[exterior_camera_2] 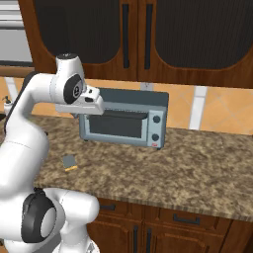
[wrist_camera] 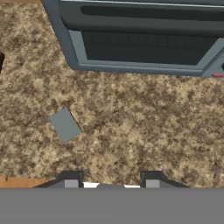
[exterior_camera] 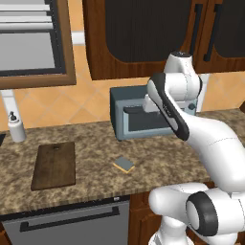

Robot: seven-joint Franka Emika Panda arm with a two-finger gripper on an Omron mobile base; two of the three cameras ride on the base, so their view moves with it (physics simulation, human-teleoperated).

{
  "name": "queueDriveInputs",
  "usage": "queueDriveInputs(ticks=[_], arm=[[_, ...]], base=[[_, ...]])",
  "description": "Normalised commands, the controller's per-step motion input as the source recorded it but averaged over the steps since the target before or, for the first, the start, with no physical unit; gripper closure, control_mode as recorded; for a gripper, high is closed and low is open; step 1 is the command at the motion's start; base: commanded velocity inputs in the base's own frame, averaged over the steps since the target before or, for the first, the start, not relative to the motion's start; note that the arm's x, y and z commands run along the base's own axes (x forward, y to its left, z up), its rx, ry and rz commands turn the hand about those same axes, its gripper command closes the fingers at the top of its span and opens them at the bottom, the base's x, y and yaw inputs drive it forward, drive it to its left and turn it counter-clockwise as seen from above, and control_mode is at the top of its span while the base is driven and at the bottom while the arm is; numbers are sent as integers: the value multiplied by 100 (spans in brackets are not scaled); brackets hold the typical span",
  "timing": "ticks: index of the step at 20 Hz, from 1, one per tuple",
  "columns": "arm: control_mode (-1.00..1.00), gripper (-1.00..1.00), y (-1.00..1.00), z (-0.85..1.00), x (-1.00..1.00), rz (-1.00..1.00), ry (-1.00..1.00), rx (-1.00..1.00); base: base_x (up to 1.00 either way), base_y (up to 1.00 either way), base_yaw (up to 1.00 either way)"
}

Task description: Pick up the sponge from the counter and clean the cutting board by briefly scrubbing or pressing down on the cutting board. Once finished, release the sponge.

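Note:
The sponge lies flat on the counter, grey-blue side up, in front of the oven's left corner. To its left, the dark brown cutting board rests on the worktop with its small hole at the far short edge. My gripper hangs high above the counter, open and with nothing between its fingers. In the hand view the sponge sits left of and beyond the fingertips, well apart from them.
A grey-blue toaster oven stands at the back of the counter, close behind the hand. A white soap bottle stands at the far left by the wall. Dark wall cabinets hang above.

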Motion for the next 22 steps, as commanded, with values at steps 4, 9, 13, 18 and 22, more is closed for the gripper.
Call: queueDriveInputs(ticks=[4, 9, 13, 18, 22], arm=[[-100, -100, 12, -16, -1, 7, 0, 0], [-100, -100, 21, -41, -10, 44, 0, 0], [-100, -100, 32, -57, -1, 53, 5, 0], [-100, -100, 51, -75, -11, 27, 4, -14], [-100, -100, 58, -75, -10, 8, 5, -8]], base=[[0, 0, 0], [0, 0, 0], [0, 0, 0], [0, 0, 0], [0, 0, 0]])
